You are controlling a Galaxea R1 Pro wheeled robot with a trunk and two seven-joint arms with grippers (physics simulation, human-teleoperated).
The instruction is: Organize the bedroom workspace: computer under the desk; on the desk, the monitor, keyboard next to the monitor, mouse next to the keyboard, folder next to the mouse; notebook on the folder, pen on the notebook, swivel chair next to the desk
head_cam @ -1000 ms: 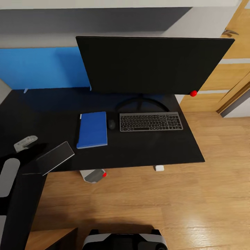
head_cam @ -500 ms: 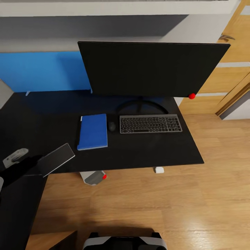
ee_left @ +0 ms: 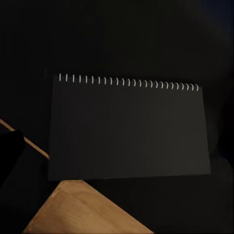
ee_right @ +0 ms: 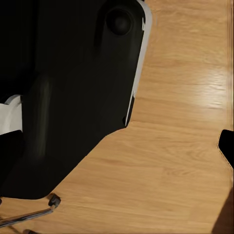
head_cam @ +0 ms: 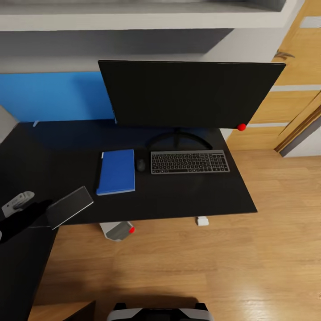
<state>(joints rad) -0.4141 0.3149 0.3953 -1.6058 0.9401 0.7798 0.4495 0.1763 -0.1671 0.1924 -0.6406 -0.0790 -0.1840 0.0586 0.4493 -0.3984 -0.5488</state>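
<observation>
- Left gripper (head_cam: 42, 211): at 8 o'clock in the head view, a dark arm with a pale wrist part; its fingers are wide apart above the notebook (head_cam: 69, 206), which lies flat and at an angle at the desk's front edge, so it appears open and empty.
- Notebook, left wrist view (ee_left: 129, 129): dark cover, pale spiral binding along one long edge, seen over the black desk top and a wedge of wood floor (ee_left: 83, 212).
- Right gripper: whether it is parted or closed cannot be told; a dark tip (ee_right: 227, 146) shows at the frame edge over wood floor, with a chrome leg and black caster (ee_right: 52, 200) of the swivel chair beside the robot's dark body.
- Desk (head_cam: 187, 196): black top, blue back panel (head_cam: 53, 96) at 10 o'clock.
- Monitor (head_cam: 187, 93): upright at 12 o'clock on the desk, red dot at its lower corner.
- Keyboard (head_cam: 189, 162): flat, just in front of the monitor stand.
- Mouse (head_cam: 141, 165): between keyboard and folder, just beside both.
- Folder (head_cam: 117, 171): blue, flat on the desk, at 9 o'clock of the mouse.
- Computer (head_cam: 118, 230): under the desk's front edge, partly hidden.
</observation>
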